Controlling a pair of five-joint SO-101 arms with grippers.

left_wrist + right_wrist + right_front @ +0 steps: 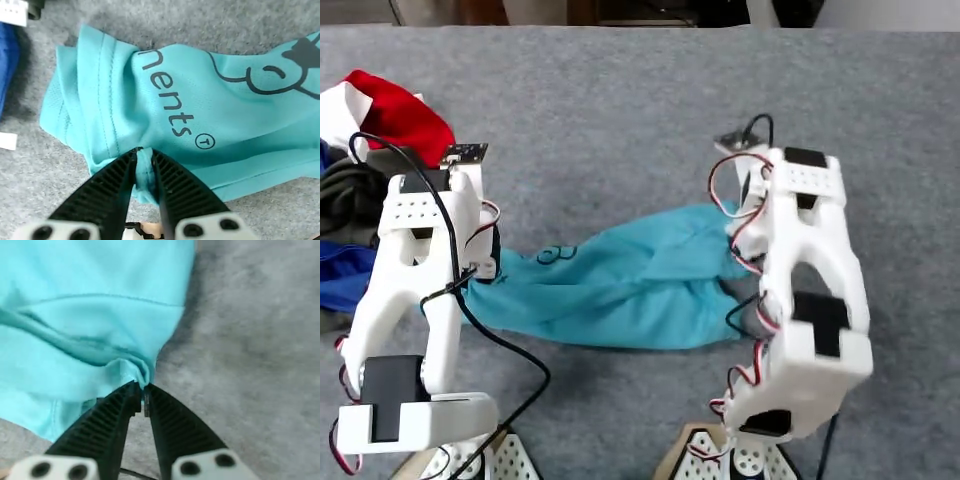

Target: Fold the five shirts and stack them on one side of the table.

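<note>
Currently the turquoise printed knit shirt [620,285] lies bunched on the grey felt surface [620,100], strung between both arms. The left end effector [144,153] is clenched on a stitched edge and the right end effector [142,387] on a fold. This looks like the spreading step, so the next move likely calls for the right end effector to release its fold.

Spreading out grey and felt-like as the tabletop [620,100], running to a straight far edge. Showing beyond that edge: brown wooden panel [510,10], dark shape [720,10], pale surface [890,12].
</note>
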